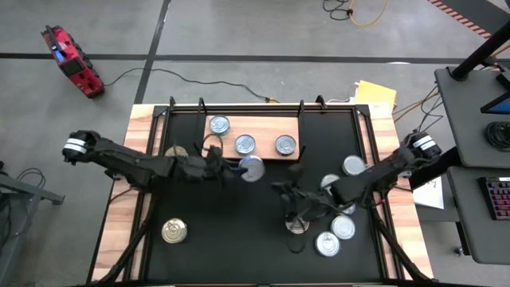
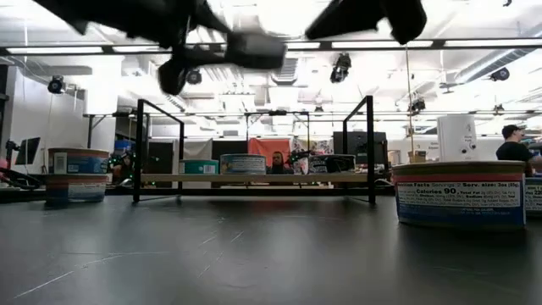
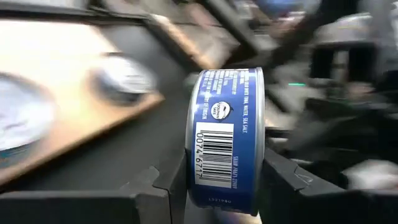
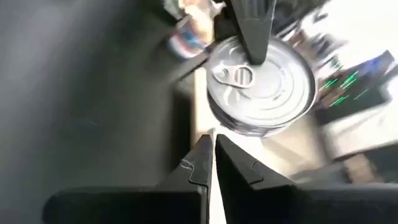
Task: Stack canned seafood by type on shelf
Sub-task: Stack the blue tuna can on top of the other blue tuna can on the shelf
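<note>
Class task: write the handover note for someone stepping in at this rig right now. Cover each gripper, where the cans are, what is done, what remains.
Left gripper: shut on a blue-labelled can, carried above the table just in front of the shelf.
Right gripper: shut, empty, over the table's right half near the loose cans.
Done: three silver-topped cans lie in a single layer on the shelf.
Left: place the held can; a gold-topped can front-left and a silver-topped cluster on the right wait on the table. Nothing stacked on the shelf yet.

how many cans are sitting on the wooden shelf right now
3, in a row on the shelf: left can, middle can, right can. A fourth, held in the left tool, hangs just off its front edge.
</note>
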Robot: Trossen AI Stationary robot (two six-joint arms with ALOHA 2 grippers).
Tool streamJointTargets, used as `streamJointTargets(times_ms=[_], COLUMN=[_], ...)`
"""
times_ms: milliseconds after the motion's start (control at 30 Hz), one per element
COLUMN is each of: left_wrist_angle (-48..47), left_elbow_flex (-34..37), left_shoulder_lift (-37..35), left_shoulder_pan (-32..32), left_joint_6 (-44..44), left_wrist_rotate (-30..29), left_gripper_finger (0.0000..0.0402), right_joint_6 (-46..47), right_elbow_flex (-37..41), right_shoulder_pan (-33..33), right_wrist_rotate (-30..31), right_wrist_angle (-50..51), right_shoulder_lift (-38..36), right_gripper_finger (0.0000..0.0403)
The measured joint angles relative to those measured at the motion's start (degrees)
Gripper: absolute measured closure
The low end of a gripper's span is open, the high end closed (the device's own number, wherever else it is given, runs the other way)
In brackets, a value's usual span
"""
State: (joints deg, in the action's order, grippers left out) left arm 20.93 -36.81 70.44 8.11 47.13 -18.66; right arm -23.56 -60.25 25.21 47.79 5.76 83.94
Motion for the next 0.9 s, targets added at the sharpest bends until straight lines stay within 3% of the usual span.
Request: streamJointTargets(times_ms=[67, 133, 267, 500, 633, 900], left_wrist_angle=[3.6, 5.68, 4.93, 4.45, 4.53, 6.73], left_elbow_flex=[-0.42, -0.86, -1.08, -0.93, -0.93, -0.93], left_shoulder_lift=[-0.87, -1.19, -1.12, -0.64, -0.5, -0.33], left_shoulder_pan=[-1.9, -2.77, -3.2, -3.23, -3.67, -4.1], left_joint_6=[2.96, 5.94, 10.02, 12.07, 12.12, 13.87], left_wrist_rotate=[7.1, 10.13, 10.7, 10.71, 10.73, 10.86], left_gripper_finger=[0.0282, 0.0282, 0.0282, 0.0282, 0.0282, 0.0282], right_joint_6=[-10.17, -19.16, -31.18, -40.87, -42.4, -50.44], right_elbow_flex=[-0.06, -0.11, -0.09, -0.11, -0.38, -0.9], right_shoulder_pan=[0.46, 0.94, 1.09, 1.05, 1.05, 0.77], right_wrist_rotate=[0.81, 1.0, 1.84, 3.22, 3.22, 2.74], right_wrist_angle=[-0.13, -0.58, -3.29, -6.55, -9.27, -10.27], right_shoulder_lift=[-1.67, -2.52, -2.51, -1.97, -1.97, -1.3], right_gripper_finger=[0.039, 0.039, 0.039, 0.0381, 0.0331, 0.0173])
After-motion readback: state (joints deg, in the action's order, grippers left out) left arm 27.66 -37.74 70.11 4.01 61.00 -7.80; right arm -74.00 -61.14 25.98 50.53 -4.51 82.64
